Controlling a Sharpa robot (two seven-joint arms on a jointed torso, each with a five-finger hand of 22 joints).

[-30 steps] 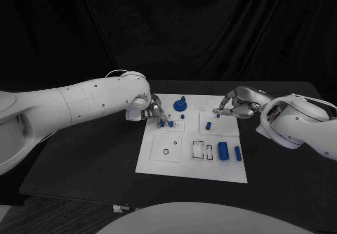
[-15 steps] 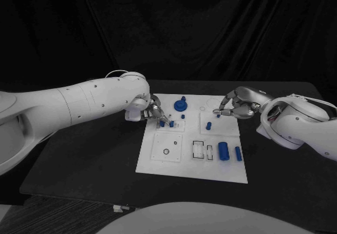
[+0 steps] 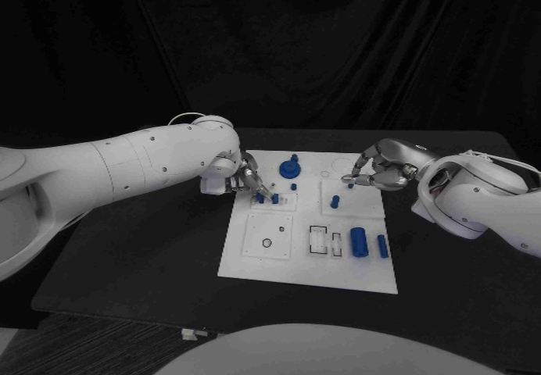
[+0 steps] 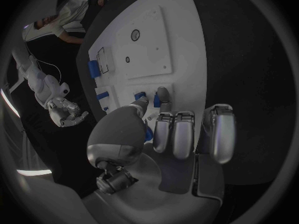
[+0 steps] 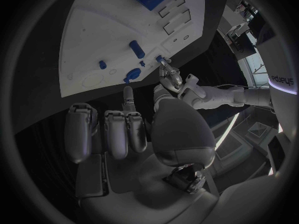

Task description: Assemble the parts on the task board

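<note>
Two hands at board [image 3: 254,258] far end. Left hand [image 3: 240,178] fingertips pinch small blue peg [image 3: 260,198] over socket; keep upright, press straight. Right hand [image 3: 381,170] curled, hold unclear.

White task board [image 3: 254,258], blue parts [image 3: 359,241], black table [image 3: 147,258], silver fingers [image 4: 174,134].

Black table [image 3: 147,258] carries the work; its near left corner overhangs the floor. Black curtain [image 3: 338,62] hangs behind the far edge. Grey carpeted floor [image 3: 79,344] visible below the near edge.
</note>
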